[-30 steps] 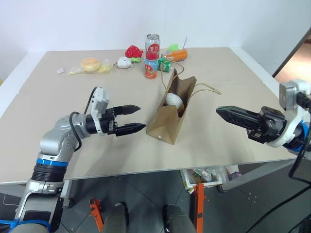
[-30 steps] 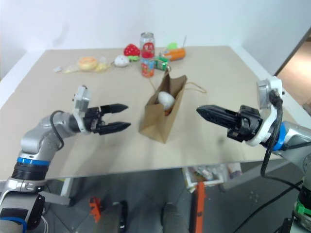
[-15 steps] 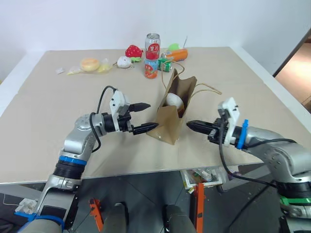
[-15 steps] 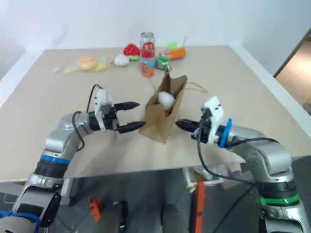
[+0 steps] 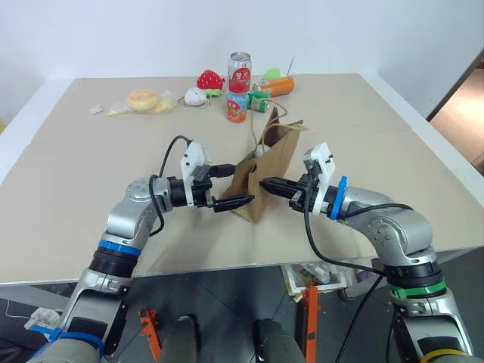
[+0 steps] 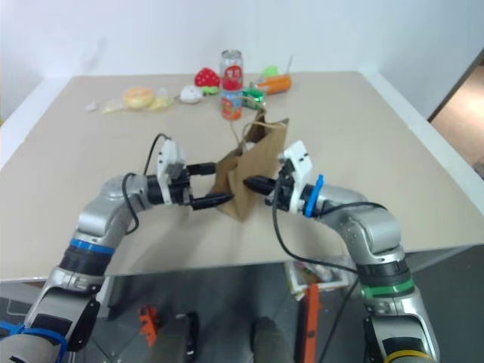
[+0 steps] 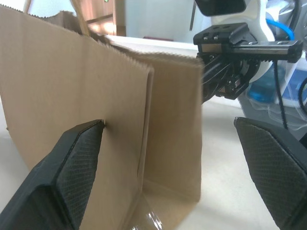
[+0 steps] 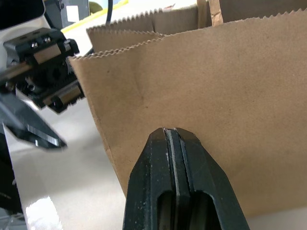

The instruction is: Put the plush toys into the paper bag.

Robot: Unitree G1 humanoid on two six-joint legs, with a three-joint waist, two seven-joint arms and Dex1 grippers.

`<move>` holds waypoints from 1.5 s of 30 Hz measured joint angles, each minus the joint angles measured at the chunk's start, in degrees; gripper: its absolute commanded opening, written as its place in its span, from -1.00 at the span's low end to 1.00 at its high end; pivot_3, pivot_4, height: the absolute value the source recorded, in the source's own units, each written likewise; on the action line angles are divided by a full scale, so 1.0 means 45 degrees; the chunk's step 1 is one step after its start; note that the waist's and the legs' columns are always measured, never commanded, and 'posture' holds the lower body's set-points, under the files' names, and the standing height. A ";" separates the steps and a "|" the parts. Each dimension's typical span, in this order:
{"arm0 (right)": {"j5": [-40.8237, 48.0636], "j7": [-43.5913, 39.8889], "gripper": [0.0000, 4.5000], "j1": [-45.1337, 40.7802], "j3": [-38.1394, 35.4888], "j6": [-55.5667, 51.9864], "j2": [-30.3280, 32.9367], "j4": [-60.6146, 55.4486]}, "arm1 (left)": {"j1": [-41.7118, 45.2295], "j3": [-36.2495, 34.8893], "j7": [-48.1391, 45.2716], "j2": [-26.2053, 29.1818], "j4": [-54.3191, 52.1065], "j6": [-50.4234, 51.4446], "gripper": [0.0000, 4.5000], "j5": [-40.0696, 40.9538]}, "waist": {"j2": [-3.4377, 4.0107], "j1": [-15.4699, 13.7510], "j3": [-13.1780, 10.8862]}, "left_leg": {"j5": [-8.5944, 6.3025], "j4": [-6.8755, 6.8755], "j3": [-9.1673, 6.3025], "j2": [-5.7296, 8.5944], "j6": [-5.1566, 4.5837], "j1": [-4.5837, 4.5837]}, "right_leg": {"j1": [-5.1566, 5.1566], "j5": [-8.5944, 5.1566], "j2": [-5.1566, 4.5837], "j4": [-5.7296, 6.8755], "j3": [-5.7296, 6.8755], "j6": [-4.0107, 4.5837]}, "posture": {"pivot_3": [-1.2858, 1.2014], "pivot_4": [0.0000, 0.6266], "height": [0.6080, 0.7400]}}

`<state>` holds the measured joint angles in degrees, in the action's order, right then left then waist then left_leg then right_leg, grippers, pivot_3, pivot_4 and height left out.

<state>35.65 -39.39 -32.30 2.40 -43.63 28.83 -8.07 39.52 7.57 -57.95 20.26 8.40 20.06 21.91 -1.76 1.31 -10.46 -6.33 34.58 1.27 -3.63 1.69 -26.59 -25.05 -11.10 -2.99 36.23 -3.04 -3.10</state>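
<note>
- paper bag [image 5: 266,170] stands upright mid-table, mouth open at the top, two cord handles [image 5: 278,115] sticking up
- a sliver of a pale toy [image 5: 259,151] shows at the bag's mouth in the left eye view; can't tell which toy it is or what else is inside
- left gripper [image 5: 227,187] has its jaws spread wide at the bag's near corner; in the left wrist view one finger [image 7: 72,163] touches the bag's side, the other stands off clear of the paper
- right gripper [image 5: 266,184] has its fingers pressed together with nothing between them; in the right wrist view the tip [image 8: 172,136] sits right against the bag's side wall
- the two grippers face each other with the bag's near end between them
- table [image 5: 91,197] is a beige sheet top with a white edge
- clutter at the far edge, well apart from the bag: red strawberry toy [image 5: 208,79], small white round toy [image 5: 193,96], tall drink can [image 5: 238,72], shorter red can [image 5: 235,108], green item [image 5: 258,101], orange item [image 5: 277,85]
- further left along that edge: yellow-orange round thing in clear wrap [image 5: 141,100]
- white wall [image 5: 113,34] behind the table
- under the table's front edge: a bin of mixed items [image 5: 321,274] on a dark tiled floor [image 5: 219,291]
</note>
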 measured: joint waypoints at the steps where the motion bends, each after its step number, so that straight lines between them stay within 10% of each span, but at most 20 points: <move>1: 0.0000 0.0066 -0.92 -0.0006 -0.0003 -0.0008 -0.0117 0.0000 | 0.0089 0.0038 0.0345 -0.0140 -0.0005 0.0160 1.00 -0.0181 | 0.0000 0.0000 0.0000 | 0.0000 0.0000 0.0000 0.0000 0.0000 0.0000 | 0.0000 0.0000 0.0000 0.0000 -0.0001 0.0000 | 0.03 -0.52 1.00; 5: -0.0047 0.0192 -1.00 -0.0014 -0.0008 -0.0041 -0.0288 -0.0001 | 0.0210 0.0213 0.1539 -0.0501 -0.0044 0.0658 0.77 -0.0679 | 0.0000 0.0000 0.0000 | 0.0000 0.0001 0.0001 0.0000 0.0000 0.0001 | 0.0001 0.0004 0.0000 0.0000 -0.0003 -0.0006 | 0.03 -0.52 1.00; 16: -0.0240 0.0385 -1.00 0.0145 -0.0308 -0.0191 -0.0199 -0.0066 | 0.0194 0.0363 0.2844 -0.0786 -0.0348 0.1083 -0.98 -0.1430 | 0.0000 -0.0001 0.0000 | 0.0000 -0.0001 0.0002 0.0001 0.0000 0.0002 | 0.0001 0.0004 0.0001 0.0000 -0.0005 -0.0007 | 0.03 -0.52 1.00; 29: 0.0845 -0.0081 -1.00 0.0995 -0.3400 -0.0770 0.1984 -0.0808 | 0.0519 -0.0058 0.2219 -0.0577 0.0739 -0.0131 -0.98 -0.1604 | 0.0000 -0.0019 0.0000 | 0.0000 -0.0002 0.0005 0.0002 0.0000 0.0003 | 0.0002 0.0003 0.0000 -0.0002 -0.0011 -0.0007 | 0.03 -0.52 1.00; 44: 0.1952 -0.0692 -1.00 0.2097 -0.5361 -0.1158 0.3566 -0.0802 | 0.1381 -0.0916 -0.7058 0.2056 0.5429 -0.5007 -0.98 -0.0114 | 0.0003 -0.0020 0.0000 | 0.0000 -0.0002 0.0017 0.0002 0.0000 0.0007 | 0.0006 0.0000 -0.0010 -0.0002 -0.0013 0.0004 | 0.03 -0.52 1.00; 45: 0.2011 -0.0673 -1.00 0.2139 -0.5362 -0.1168 0.3566 -0.0815 | 0.1410 -0.0924 -0.7250 0.1925 0.5567 -0.5083 -0.75 -0.0112 | 0.0003 -0.0020 0.0000 | 0.0000 -0.0002 0.0017 0.0002 0.0000 0.0007 | 0.0005 -0.0001 -0.0010 -0.0002 -0.0014 0.0003 | 0.03 -0.52 1.00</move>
<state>44.70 -42.42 -22.68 -21.73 -48.89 44.88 -11.74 45.86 3.41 -90.57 28.92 33.45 -2.81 21.40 -1.74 1.22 -10.46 -6.33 34.57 1.35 -3.63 1.69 -26.56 -25.02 -11.10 -3.03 36.22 -3.10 -3.09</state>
